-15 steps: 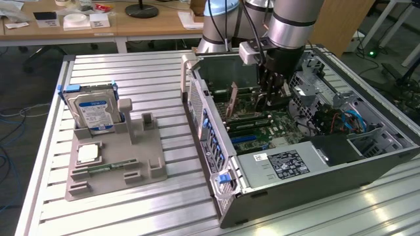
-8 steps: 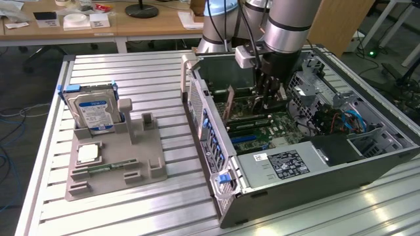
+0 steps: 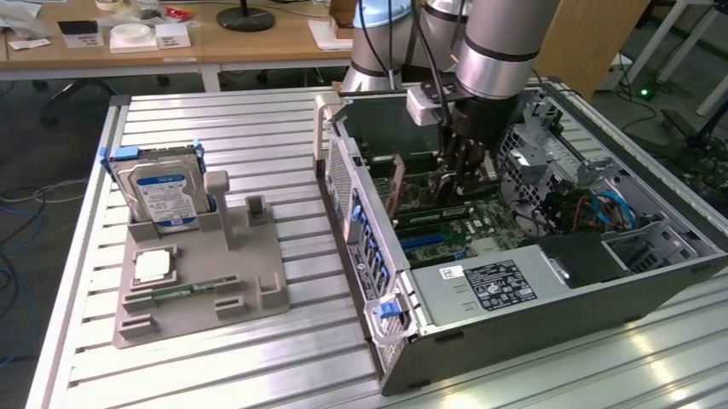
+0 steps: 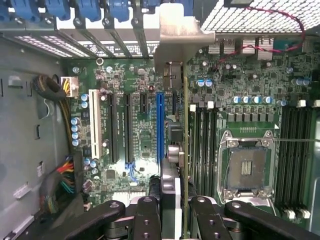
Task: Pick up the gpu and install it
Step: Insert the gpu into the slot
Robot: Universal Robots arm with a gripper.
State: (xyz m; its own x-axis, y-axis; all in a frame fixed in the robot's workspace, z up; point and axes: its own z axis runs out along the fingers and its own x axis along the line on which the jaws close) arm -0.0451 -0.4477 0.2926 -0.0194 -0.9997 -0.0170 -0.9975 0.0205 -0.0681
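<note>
one gpu (image 4: 184,145) in end effector (image 4: 172,212), seemingly above motherboard (image 4: 135,130)

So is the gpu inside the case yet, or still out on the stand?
Inside: the gripper holds the gpu edge-down over the motherboard; seating cannot be told.

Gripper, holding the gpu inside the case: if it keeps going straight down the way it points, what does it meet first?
Probably the motherboard. The gripper is shut on the gpu, held edge-on beside the blue slot. The card's lower edge should touch first, but depth is unclear, so whether it lines up with that slot cannot be told.
</note>
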